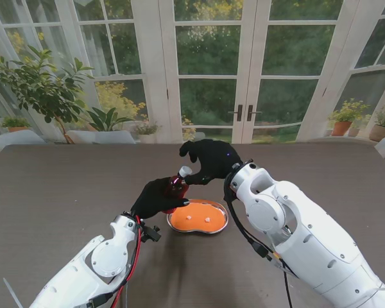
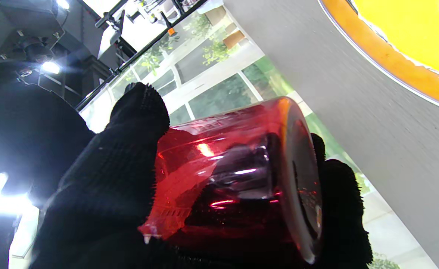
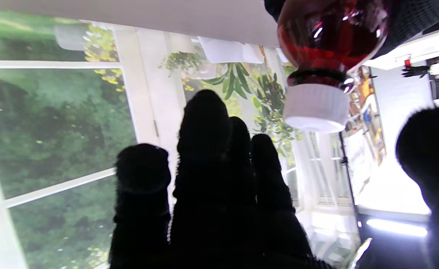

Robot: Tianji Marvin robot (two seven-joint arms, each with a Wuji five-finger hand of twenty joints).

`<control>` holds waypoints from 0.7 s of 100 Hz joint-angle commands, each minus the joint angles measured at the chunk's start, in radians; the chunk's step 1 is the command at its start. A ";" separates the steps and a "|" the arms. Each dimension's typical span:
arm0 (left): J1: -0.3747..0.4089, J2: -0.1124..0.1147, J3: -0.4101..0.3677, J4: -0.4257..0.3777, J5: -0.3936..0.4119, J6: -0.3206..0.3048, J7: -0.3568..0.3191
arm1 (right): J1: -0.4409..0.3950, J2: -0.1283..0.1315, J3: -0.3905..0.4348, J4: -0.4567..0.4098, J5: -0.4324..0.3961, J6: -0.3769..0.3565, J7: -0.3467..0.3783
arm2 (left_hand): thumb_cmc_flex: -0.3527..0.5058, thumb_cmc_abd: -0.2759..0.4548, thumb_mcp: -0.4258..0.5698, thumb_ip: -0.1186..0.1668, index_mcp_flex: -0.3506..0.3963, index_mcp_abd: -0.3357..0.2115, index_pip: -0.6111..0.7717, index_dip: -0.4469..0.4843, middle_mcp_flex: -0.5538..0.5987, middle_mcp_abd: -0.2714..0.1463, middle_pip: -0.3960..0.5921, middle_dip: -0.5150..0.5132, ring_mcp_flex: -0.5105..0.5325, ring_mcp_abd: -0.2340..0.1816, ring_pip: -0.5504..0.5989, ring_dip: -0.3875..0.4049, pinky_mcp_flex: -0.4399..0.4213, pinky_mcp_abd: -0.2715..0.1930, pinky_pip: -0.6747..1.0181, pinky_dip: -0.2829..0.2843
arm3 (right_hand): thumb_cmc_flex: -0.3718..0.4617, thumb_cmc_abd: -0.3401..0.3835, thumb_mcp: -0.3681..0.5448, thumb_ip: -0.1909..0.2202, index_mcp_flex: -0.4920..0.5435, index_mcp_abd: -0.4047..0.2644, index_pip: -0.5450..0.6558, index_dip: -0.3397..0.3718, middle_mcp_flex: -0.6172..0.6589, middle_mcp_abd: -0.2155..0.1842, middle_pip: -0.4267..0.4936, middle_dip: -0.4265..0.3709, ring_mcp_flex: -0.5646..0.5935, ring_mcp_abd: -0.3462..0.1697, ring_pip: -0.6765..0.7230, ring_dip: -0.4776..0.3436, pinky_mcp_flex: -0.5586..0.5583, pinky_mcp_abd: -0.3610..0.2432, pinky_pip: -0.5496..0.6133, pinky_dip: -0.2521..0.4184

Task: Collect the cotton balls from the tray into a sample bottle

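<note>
Glass doors and garden greenery are filling the background behind a dark brown table (image 1: 51,192). Near its middle an orange tray (image 1: 197,218) is sitting with two small white cotton balls (image 1: 207,219) in it, barely made out. The left hand (image 1: 157,197) is gripping a red sample bottle (image 1: 176,190) beside the tray's left edge, its fingers hiding much of the glass. The white cap (image 3: 315,107) is sitting on the neck. The right hand (image 1: 208,160) is hovering just beyond the cap, fingers (image 3: 204,127) spread and holding nothing.
</note>
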 commanded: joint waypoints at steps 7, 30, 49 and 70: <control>0.000 -0.002 0.001 -0.005 -0.003 0.002 -0.020 | -0.008 0.007 0.008 -0.030 -0.013 0.046 0.033 | 0.151 0.238 0.135 0.019 0.159 -0.181 0.127 -0.001 0.066 -0.070 0.005 0.011 0.016 0.032 0.004 -0.005 -0.045 -0.032 -0.022 -0.006 | -0.053 0.233 -0.206 0.044 0.087 -0.028 0.015 -0.003 0.015 0.040 0.000 0.003 -0.005 0.035 0.046 0.017 -0.008 0.011 0.021 0.045; 0.000 -0.002 0.002 -0.005 -0.003 0.002 -0.022 | -0.003 0.017 -0.001 -0.048 -0.070 0.100 0.076 | 0.149 0.238 0.133 0.018 0.159 -0.180 0.127 0.000 0.066 -0.070 0.005 0.012 0.016 0.031 0.005 -0.005 -0.045 -0.032 -0.022 -0.006 | -0.011 0.464 -0.628 0.109 0.274 -0.110 0.015 0.059 0.067 0.040 0.013 0.052 0.031 0.038 0.077 0.023 0.013 0.013 0.038 0.048; -0.001 -0.002 0.002 -0.004 -0.003 0.001 -0.021 | 0.004 0.020 -0.017 -0.047 -0.089 0.101 0.086 | 0.148 0.238 0.133 0.019 0.159 -0.182 0.127 0.000 0.067 -0.070 0.005 0.012 0.017 0.031 0.005 -0.005 -0.045 -0.032 -0.022 -0.006 | -0.055 0.396 -0.530 0.127 0.361 -0.137 0.022 0.083 0.092 0.028 0.039 0.082 0.053 0.032 0.099 0.030 0.029 0.010 0.051 0.050; 0.000 -0.002 0.001 -0.005 -0.004 0.001 -0.022 | 0.012 0.017 -0.032 -0.037 -0.088 0.086 0.071 | 0.148 0.239 0.133 0.019 0.159 -0.180 0.127 -0.001 0.067 -0.070 0.005 0.012 0.017 0.032 0.005 -0.005 -0.045 -0.033 -0.022 -0.006 | 0.047 0.343 -0.535 0.124 0.408 -0.179 0.058 0.115 0.124 0.015 0.064 0.105 0.078 0.020 0.122 0.033 0.046 0.013 0.064 0.046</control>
